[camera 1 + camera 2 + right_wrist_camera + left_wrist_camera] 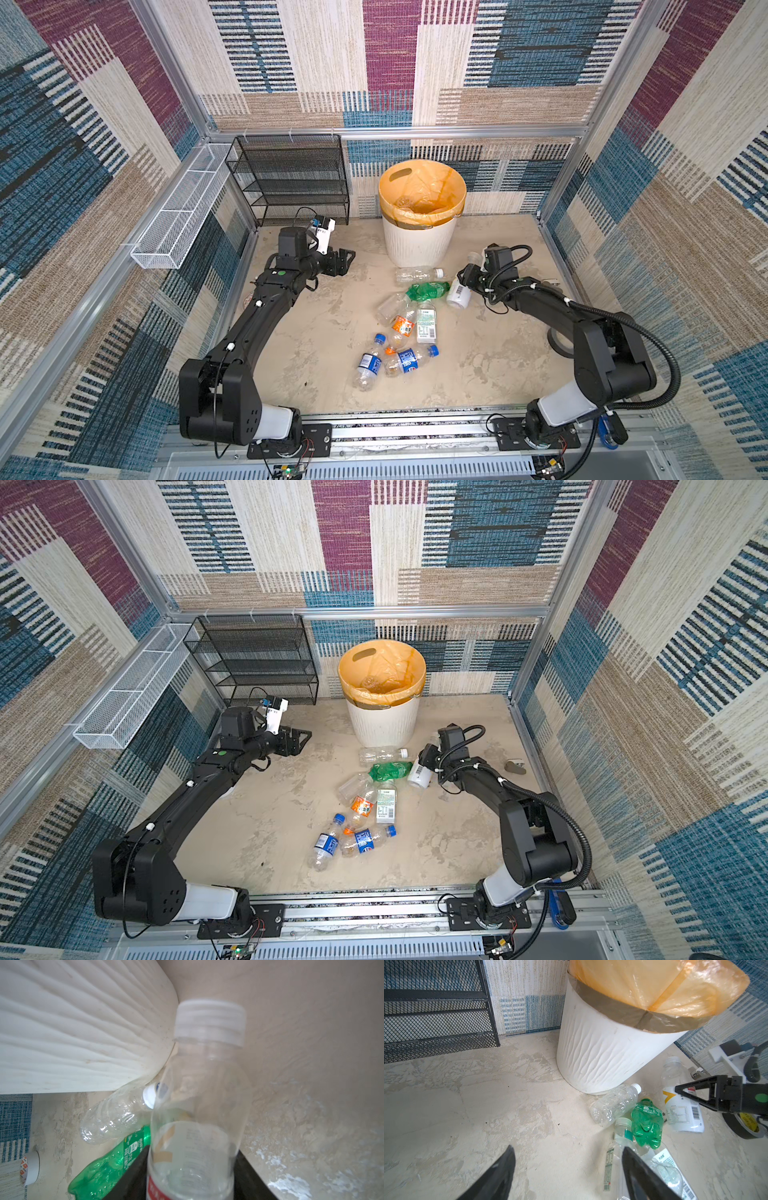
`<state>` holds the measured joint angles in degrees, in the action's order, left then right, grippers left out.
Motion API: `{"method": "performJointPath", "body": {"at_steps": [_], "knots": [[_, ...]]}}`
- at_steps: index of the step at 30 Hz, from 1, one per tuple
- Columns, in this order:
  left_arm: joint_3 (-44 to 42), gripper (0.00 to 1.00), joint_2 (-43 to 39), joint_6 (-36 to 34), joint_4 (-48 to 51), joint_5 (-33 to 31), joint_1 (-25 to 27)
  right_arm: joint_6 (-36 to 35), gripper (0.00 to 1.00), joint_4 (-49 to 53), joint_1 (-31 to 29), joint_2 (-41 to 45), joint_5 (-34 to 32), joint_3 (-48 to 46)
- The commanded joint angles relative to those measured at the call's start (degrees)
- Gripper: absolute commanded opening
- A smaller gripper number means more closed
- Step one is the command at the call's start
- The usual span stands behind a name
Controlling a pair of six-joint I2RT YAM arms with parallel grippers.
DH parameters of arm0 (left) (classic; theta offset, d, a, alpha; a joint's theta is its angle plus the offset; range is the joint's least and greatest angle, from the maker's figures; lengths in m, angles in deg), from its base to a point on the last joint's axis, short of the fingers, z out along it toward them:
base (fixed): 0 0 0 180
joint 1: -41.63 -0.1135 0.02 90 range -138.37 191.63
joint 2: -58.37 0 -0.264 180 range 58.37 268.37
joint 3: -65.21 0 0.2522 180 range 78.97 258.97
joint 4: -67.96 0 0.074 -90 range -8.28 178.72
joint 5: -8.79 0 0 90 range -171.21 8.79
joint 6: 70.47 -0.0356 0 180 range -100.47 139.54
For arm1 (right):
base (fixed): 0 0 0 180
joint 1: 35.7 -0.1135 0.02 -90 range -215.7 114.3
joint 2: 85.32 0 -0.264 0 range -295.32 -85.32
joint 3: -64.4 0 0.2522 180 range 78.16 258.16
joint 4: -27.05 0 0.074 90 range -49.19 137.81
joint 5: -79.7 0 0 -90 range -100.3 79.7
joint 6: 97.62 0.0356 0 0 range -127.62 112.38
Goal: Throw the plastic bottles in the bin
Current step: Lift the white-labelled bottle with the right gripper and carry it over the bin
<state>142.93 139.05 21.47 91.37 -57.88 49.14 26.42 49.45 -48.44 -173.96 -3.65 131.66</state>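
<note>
The bin (pixel 419 245) (pixel 382 725), white, ribbed and lined with an orange bag, stands at the back. My right gripper (pixel 466 277) (pixel 192 1169) is shut on a clear bottle with a white label and white cap (pixel 459 294) (pixel 203 1088), both jaws pressed against its sides, just right of the bin's base. On the floor lie a clear bottle (pixel 417 274), a green bottle (pixel 428 290), an orange-labelled one (pixel 402 325) and two blue-labelled ones (pixel 370 365) (pixel 409 360). My left gripper (pixel 347 259) (pixel 568 1148) hangs open and empty, left of the bin.
A black mesh rack (pixel 291 178) and a white wire basket (pixel 178 216) stand at the back left. A black tape roll (pixel 559 340) (pixel 745 1126) lies by the right arm, and a white tape roll (pixel 31 1167) shows in the right wrist view.
</note>
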Motion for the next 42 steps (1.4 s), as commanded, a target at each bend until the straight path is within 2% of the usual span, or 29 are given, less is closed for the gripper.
{"method": "performJointPath", "body": {"at_steps": [1,12,14,18,26,32,35,38,40,42], "knots": [[0.55,0.81,0.0,1.97,-0.08,1.3,-0.08,-3.64,0.54,-2.45,0.25,1.82,-1.37,0.97],[-0.37,0.81,-1.16,1.32,-1.18,2.33,0.31,-12.9,0.54,-8.76,1.9,14.34,-7.26,1.7],[-0.68,0.81,-1.41,1.31,-1.72,2.76,0.49,-15.26,0.54,-13.38,1.92,17.59,-7.32,0.32],[-1.47,0.81,-1.58,1.58,-3.23,4.02,0.67,-17.1,0.55,-28.95,2.01,24.35,-6.46,-4.69],[-3.04,0.81,-3.25,0.82,-5.16,4.36,1.54,-22.78,0.57,-50.77,2.01,32.54,-5.08,-8.79],[-5.06,0.82,-5.13,0.72,-8.48,5.58,2.14,-25.97,0.57,-59.08,1.93,37.02,-1.37,-9.98],[-5.45,0.82,-6.26,0.44,-9.27,6.11,2.25,-26.48,0.57,-62.22,1.99,36.53,-0.51,-9.5],[-6.38,0.82,-7.93,0.69,-10.65,5.88,2.55,-24.57,0.57,-63.04,1.98,30.91,0.76,-4.5],[-6.03,0.83,-8.71,0.45,-9.79,4.34,3.33,-22.08,0.57,-56.56,1.92,23.08,4.61,5.19],[-4.31,0.83,-9.29,-0.41,-5.97,1.7,4.64,-20.62,0.56,-43.98,1.04,12.99,7.34,19.33]]}}
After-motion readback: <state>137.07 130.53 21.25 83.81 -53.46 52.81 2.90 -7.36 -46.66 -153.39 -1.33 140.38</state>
